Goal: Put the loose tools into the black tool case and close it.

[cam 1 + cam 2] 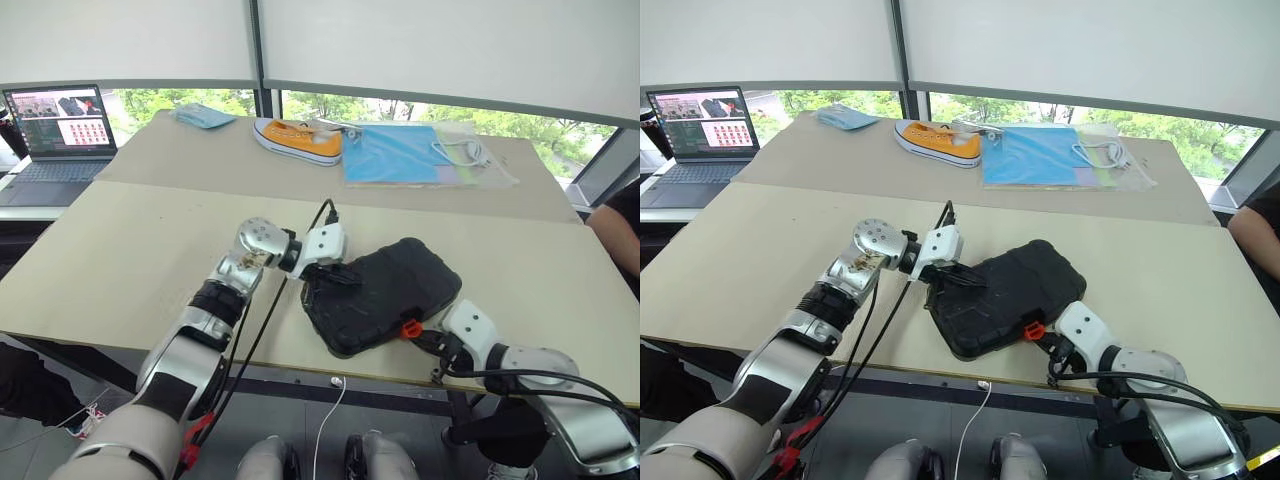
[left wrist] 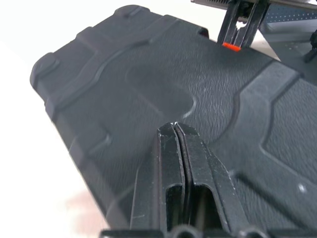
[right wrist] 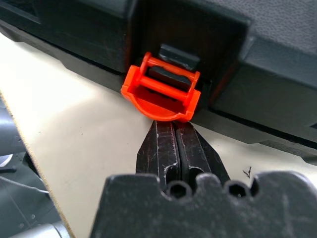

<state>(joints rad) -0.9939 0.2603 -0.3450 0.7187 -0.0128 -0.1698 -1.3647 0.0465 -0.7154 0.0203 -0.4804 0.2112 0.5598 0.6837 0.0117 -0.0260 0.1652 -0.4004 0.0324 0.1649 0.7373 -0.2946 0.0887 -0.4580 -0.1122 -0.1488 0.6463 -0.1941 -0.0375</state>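
Note:
The black tool case (image 1: 385,290) lies closed on the near table, close to its front edge. My left gripper (image 1: 345,277) is shut, and its tips (image 2: 176,126) press on the textured lid near the case's left end. My right gripper (image 1: 420,337) is also shut. Its tips (image 3: 174,124) touch the underside of the small orange latch (image 3: 161,94), which sticks out from the case's front side (image 1: 411,328). The latch stands flipped out from the case wall. The loose tools are out of view.
An open laptop (image 1: 62,130) stands at the far left. On the rear table lie an orange shoe (image 1: 297,139), a blue folder (image 1: 395,155) with a white cable (image 1: 465,152), and a blue cloth (image 1: 203,116). A person's arm (image 1: 620,230) shows at the right edge.

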